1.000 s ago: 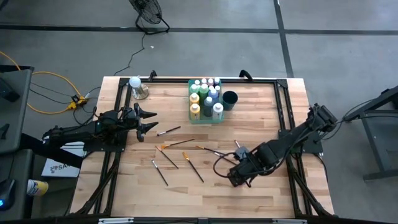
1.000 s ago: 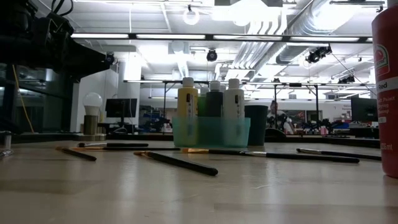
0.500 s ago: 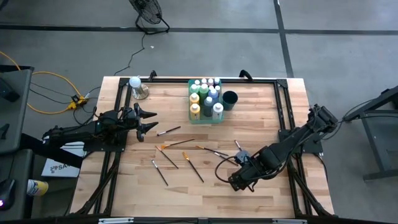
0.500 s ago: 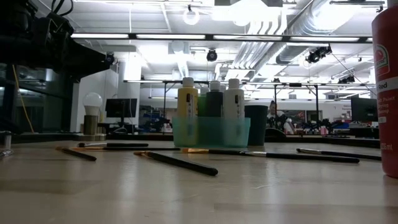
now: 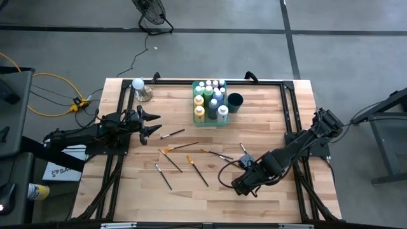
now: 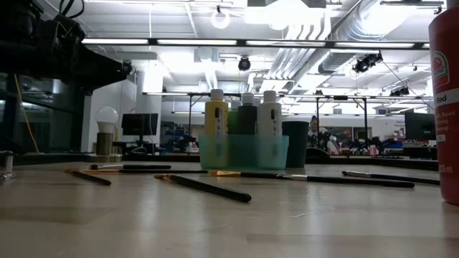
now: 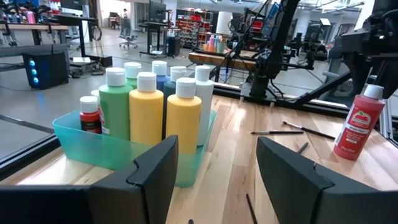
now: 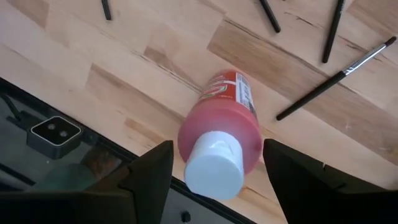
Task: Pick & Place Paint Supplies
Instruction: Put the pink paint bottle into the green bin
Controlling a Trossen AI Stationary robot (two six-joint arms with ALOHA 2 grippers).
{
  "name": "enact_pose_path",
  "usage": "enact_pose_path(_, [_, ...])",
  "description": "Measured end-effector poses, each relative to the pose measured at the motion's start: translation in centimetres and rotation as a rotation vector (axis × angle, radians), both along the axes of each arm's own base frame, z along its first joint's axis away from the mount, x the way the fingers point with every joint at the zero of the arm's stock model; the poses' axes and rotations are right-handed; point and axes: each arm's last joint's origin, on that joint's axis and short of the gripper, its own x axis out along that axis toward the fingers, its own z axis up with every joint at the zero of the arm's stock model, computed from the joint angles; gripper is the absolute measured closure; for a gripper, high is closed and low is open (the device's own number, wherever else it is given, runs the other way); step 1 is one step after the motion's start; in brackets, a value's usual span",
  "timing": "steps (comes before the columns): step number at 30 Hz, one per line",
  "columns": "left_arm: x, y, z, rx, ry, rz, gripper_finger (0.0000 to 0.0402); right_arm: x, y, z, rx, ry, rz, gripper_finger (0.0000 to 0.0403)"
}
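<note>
Red paint bottle [image 8: 222, 127] stands capped on the counter [image 5: 267, 124], well apart from the green bin [image 5: 205, 117]; right end effector [image 8: 214, 163] straddles its cap, fingers apart, likely lining up a grasp. Left end effector [image 5: 153, 123] waits spread beside the bin. Brushes [image 5: 188, 145] lie between.

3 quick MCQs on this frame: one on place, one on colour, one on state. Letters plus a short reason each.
1. Where does the teal bin sit?
A. far side of the table, near the middle
B. near edge, by the right arm
C. on the floor

2. What colour is the bottle under the right gripper?
A. yellow
B. red
C. green

3. How do the left gripper fingers stand?
A. shut on a brush
B. shut on a bottle
C. open, holding nothing

Key: 1 A, the high view shows it there. 2 B, the right wrist view shows a red body with a white cap. 3 C, a clear gap shows between the fingers.
</note>
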Motion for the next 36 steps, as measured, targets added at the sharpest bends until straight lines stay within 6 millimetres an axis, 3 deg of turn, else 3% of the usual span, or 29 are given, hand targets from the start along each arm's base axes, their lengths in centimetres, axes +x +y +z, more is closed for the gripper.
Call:
enact_pose_path(6, [0.0, 0.0, 0.0, 0.000, 0.000, 0.000, 0.0190, 0.0, 0.0, 0.0, 0.004, 0.003, 0.002, 0.0171])
enact_pose_path(19, [0.0, 0.0, 0.0, 0.000, 0.000, 0.000, 0.0190, -0.1, 0.0, 0.1, -0.003, 0.001, 0.019, 0.0286])
enact_pose_path(26, [0.0, 0.0, 0.0, 0.000, 0.000, 0.000, 0.0190, 0.2, -0.2, 0.5, -0.010, -0.061, 0.041, 0.0286])
enact_pose_path(36, [0.0, 0.0, 0.0, 0.000, 0.000, 0.000, 0.0190, 1.8, -3.6, 4.6, -0.064, -0.251, 0.099, 0.0286])
